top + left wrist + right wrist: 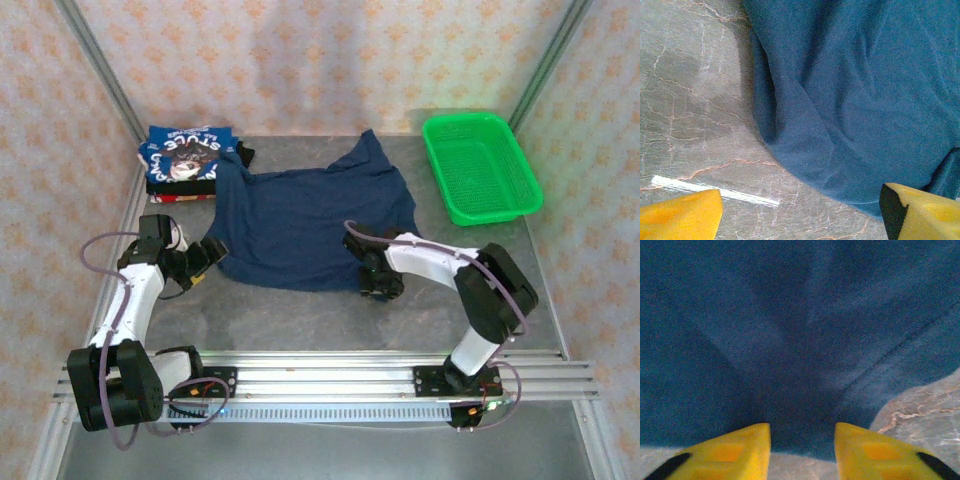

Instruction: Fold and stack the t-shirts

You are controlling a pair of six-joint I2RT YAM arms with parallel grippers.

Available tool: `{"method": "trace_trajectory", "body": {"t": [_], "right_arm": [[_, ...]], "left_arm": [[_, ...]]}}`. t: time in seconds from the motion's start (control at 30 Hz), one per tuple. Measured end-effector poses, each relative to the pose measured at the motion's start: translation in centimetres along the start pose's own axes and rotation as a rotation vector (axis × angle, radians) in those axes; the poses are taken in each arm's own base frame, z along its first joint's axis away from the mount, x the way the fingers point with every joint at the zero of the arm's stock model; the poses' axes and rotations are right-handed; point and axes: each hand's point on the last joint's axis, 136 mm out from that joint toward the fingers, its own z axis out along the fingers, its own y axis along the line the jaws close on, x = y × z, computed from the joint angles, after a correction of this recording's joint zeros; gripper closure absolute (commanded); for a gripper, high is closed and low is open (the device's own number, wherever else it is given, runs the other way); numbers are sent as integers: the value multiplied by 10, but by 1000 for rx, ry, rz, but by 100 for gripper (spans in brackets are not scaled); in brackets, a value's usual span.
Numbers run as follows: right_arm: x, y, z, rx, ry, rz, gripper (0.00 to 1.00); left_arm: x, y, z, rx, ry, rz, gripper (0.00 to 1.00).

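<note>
Top external cam: navy tee [310, 220] is spread on the table [300, 320], just left of the green basket [480, 170], near it but not touching. It's rumpled, not folded. Long axis runs side to side, i.e. straight away from the basket's left wall, w/ the near hem roughly parallel to the table's near edge. One pointy bit sticks up toward the back wall on the basket side. A thin corner stretches off the end farthest from the basket and touches the folded stack [185, 160], which has a blue tee w/ white lettering on top and a red one peeking out underneath. Can't tell which end of the navy one is the neck tbh.

left gripper [205, 258] sits low at the tee's near corner, on the side farthest from the basket. Left wrist cam: yellow fingers spread wide, nothing between them, cloth edge curving just ahead over bare table. So it's released.

right gripper [372, 280] is down at the near hem, on the end closer to the basket. Right wrist cam: fingers parted w/ a clear gap, hem lying right at the tips, fabric fanning out beyond. Not pinching anything afaict.
</note>
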Motion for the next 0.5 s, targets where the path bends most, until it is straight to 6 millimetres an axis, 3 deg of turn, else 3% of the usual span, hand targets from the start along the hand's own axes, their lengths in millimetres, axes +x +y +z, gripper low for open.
{"method": "trace_trajectory", "body": {"t": [0.13, 0.23, 0.33, 0.5], "right_arm": [[0, 0, 5, 7, 7, -4, 99], [0, 4, -1, -10, 6, 2, 100], [-2, 20, -23, -79, -8, -2, 100], [-3, 68, -69, -261, -22, -40, 100]], "left_arm": [[0, 0, 0, 0, 0, 0, 17], [0, 0, 0, 0, 0, 1, 17], [0, 0, 0, 0, 0, 1, 17], [0, 0, 0, -1, 0, 1, 17]]}}
